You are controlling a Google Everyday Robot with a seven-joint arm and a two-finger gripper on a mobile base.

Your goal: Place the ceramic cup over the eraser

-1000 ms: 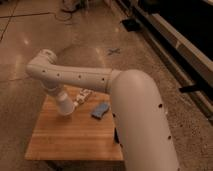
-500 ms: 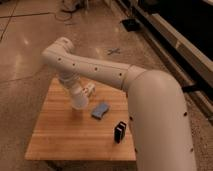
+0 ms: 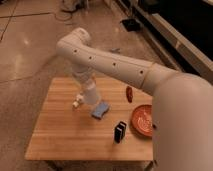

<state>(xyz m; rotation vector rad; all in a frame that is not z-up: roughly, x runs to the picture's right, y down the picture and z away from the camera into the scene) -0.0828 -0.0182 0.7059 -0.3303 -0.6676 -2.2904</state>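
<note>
While you count across the table (image 3: 55, 135), you find one of each: one ceramic cup (image 3: 91, 94), one eraser (image 3: 120, 131), one blue pad (image 3: 100, 110), one red-orange bowl (image 3: 142, 120). Since half a second ago the arm's bulk has swung right, baring the bowl. The pad and eraser have not moved. Your gripper (image 3: 85, 100) hangs over the table's left middle, clamped on what looks like the cup. The eraser stands well apart, nearer and to the right, past the pad.

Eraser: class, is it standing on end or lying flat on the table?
Standing on end: the eraser looks taller than wide beside the red bowl. The gripper hangs by the blue pad, apart.
</note>
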